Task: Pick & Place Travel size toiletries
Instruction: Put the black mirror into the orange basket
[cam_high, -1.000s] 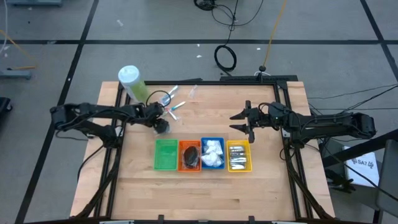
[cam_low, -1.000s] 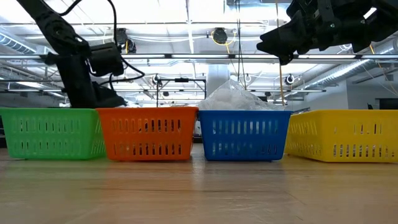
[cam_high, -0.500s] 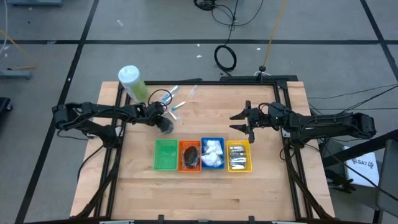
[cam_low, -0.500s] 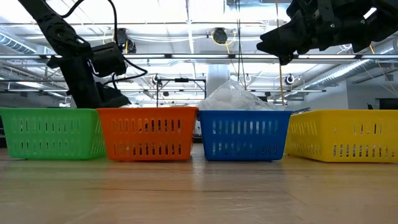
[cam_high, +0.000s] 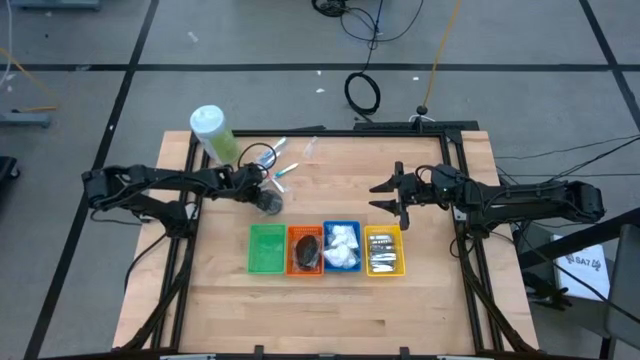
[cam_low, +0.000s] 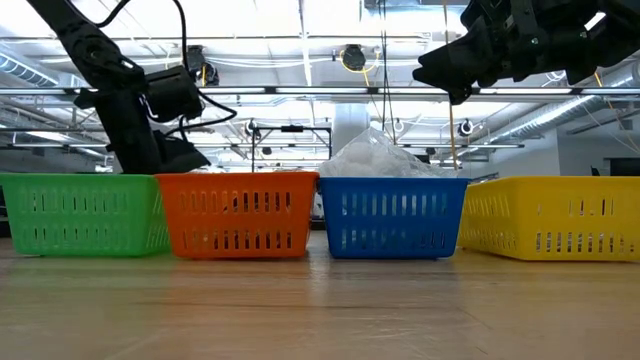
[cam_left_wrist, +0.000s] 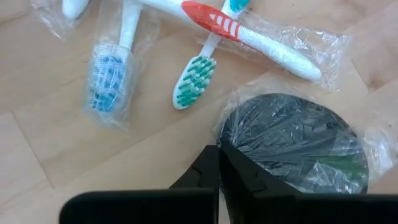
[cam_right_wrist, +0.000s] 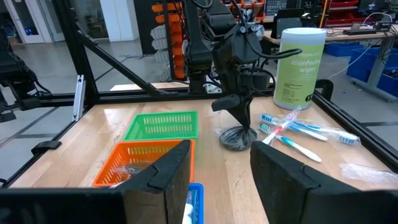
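Left pincer (cam_left_wrist: 219, 163) clamped on wrapper of dark clear pouch (cam_left_wrist: 292, 142), just behind green bin (cam_high: 267, 248), ready to lift; right pincer (cam_right_wrist: 221, 177) apart, waiting above yellow bin (cam_high: 384, 250)

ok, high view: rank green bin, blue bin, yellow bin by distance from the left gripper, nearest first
1. Green bin: left end of the row, just in front of the left gripper, whose fingers are shut on the dark clear pouch.
2. Blue bin: third along the row, holding white packets.
3. Yellow bin: right end, below the right gripper.
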